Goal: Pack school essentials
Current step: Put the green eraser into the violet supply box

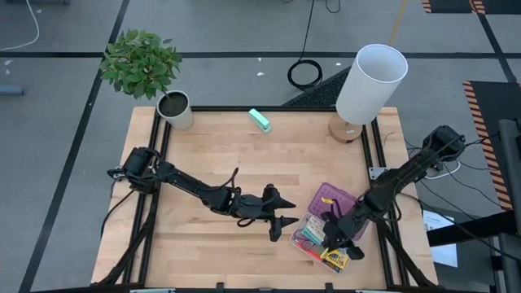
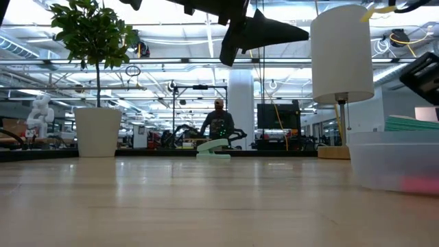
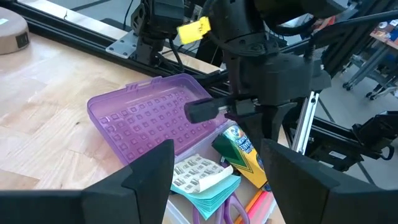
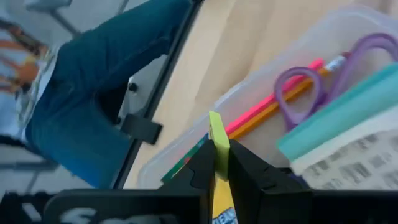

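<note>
A clear plastic box (image 1: 319, 238) at the near right holds purple-handled scissors (image 4: 323, 81), a red pen (image 4: 273, 101), an orange pencil (image 4: 283, 111) and a teal pad with a barcoded card (image 3: 202, 177). Its purple lid (image 3: 149, 118) lies just beyond it. My right gripper (image 4: 219, 168) is over the box's near end, shut on a thin yellow-green piece. My left gripper (image 3: 217, 180) hovers open just left of the box, holding nothing. My right gripper pinches only a thin yellow-green piece between its two fingers. The fingers come from above, slanting down. The crayon box is tilted, and its lower end (image 3: 254, 174) reaches down into the clear box; whether it rests there, I cannot tell.
A teal block (image 1: 260, 120) lies at the table's far middle. A white-shaded lamp (image 1: 366, 85) stands at the far right, a potted plant (image 1: 173, 108) at the far left. A person's legs (image 4: 93, 93) show beside the table's near edge. Bare wood lies left and centre.
</note>
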Tool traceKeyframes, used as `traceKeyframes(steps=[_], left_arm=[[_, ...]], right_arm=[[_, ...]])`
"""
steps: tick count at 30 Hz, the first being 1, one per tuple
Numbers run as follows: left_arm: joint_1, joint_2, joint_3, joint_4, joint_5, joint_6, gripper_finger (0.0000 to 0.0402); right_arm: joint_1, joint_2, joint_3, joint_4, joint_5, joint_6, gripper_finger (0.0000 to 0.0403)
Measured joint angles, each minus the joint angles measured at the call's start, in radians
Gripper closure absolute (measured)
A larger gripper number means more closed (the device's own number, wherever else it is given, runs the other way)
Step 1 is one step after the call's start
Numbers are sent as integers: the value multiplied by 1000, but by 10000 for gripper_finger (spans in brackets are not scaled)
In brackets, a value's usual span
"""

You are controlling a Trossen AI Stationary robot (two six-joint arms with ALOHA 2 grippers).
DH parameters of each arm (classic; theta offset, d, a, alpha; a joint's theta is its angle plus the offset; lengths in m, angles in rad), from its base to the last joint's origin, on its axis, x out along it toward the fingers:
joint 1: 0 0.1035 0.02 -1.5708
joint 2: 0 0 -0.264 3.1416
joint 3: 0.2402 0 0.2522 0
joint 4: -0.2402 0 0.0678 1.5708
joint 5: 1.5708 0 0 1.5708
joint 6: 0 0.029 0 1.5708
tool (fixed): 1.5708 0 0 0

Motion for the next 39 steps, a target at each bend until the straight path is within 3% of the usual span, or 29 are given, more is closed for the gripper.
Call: traceKeyframes(steps=[13,20,32,39], left_arm=[[0,0,0,9,0,-3,160],[0,1,0,36,3,-3,160],[0,1,0,43,8,-2,160],[0,1,0,43,9,-2,160]], right_arm=[[-67,0,-55,-10,-33,243,372],[-67,0,-65,-2,-21,276,362],[-67,-4,-65,-15,-23,269,206],[-67,-4,-65,-54,18,230,159]])
